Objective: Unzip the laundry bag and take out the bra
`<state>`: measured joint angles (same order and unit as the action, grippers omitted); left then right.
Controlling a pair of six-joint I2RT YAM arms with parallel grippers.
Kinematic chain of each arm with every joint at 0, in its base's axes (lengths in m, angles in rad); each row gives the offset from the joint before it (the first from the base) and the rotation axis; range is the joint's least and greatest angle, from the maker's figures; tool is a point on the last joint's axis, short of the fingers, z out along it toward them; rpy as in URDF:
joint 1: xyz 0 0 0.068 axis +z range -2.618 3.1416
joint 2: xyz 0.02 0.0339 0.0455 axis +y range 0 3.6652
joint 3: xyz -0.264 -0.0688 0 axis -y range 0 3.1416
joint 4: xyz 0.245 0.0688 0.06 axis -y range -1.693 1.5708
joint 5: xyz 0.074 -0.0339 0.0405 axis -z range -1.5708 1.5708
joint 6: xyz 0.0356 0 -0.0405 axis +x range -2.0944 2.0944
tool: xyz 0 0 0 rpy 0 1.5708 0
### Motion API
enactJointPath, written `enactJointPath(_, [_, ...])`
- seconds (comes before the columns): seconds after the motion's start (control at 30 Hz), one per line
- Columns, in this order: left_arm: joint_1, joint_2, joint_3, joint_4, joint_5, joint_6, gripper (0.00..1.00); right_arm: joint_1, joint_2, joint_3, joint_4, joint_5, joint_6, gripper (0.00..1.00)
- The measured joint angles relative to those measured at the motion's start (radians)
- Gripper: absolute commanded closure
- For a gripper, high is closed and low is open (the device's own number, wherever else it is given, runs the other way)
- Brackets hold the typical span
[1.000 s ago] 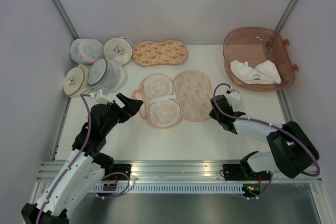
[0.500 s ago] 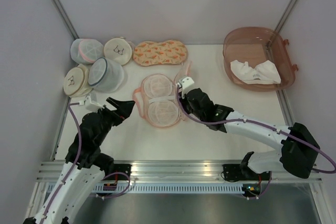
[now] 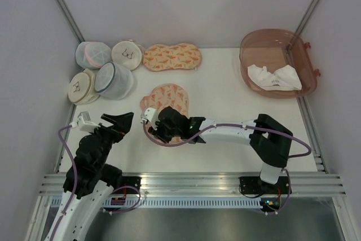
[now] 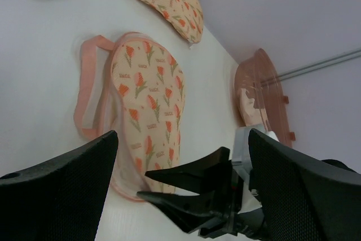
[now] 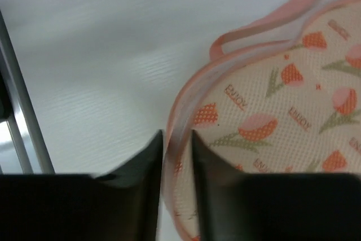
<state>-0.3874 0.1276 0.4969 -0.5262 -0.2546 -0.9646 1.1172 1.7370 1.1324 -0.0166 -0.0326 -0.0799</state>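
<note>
One lobe showing on folded laundry bag (image 3: 169, 100); right gripper (image 5: 176, 159) opening at its 7 o'clock edging; left gripper (image 3: 120, 120) hanging spread.

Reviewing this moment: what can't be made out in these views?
Inside of the laundry bag: hidden in every view by its closed printed top half.
Zipper pull: not found; the right wrist view is blurred where the right gripper opens at the pink edge.
Bra in the tub: top and left wrist views only, too small to tell cups or straps.
</note>
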Motion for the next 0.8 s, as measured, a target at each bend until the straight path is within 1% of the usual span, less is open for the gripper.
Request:
enactJointPath(0.03, [0.000,-0.005,0.000,-0.008,-0.003,-0.001,0.01,0.010,0.035,0.025,-0.006,-0.025,0.008,0.39])
enactJointPath(0.07, [0.000,-0.008,0.000,-0.015,-0.003,-0.002,0.01,0.017,0.063,0.048,-0.018,-0.047,0.015,0.24])
enactJointPath(0.1, [0.000,-0.011,0.000,-0.020,-0.003,-0.003,0.01,0.022,0.082,0.066,-0.028,-0.070,0.021,0.03])
enactJointPath(0.17, [0.000,-0.014,0.000,-0.025,-0.003,-0.003,0.01,0.026,0.097,0.083,-0.047,-0.106,0.032,0.02])
enactJointPath(0.27, [0.000,-0.015,0.000,-0.026,-0.003,-0.003,0.01,0.024,0.086,0.082,-0.063,-0.118,0.052,0.02])
enactJointPath(0.33, [0.000,-0.013,0.000,-0.026,-0.002,-0.003,0.00,0.022,0.052,0.055,-0.054,-0.102,0.081,0.02])
enactJointPath(0.4, [0.000,-0.002,0.000,-0.023,0.007,-0.003,0.00,0.016,-0.016,0.001,-0.050,-0.074,0.117,0.02])
enactJointPath(0.5, [0.000,0.039,0.000,0.001,0.045,-0.001,0.00,-0.009,-0.140,-0.062,-0.053,-0.003,0.174,0.02])
enactJointPath(0.6, [0.000,0.110,-0.001,0.045,0.096,0.005,0.00,-0.067,-0.281,-0.108,-0.051,0.089,0.232,0.02])
enactJointPath(0.73, [0.000,0.223,-0.001,0.103,0.169,0.023,0.00,-0.143,-0.456,-0.183,-0.071,0.247,0.295,0.02])
enactJointPath(0.8, [0.000,0.263,0.000,0.134,0.201,0.034,0.00,-0.158,-0.517,-0.209,-0.101,0.308,0.315,0.02])
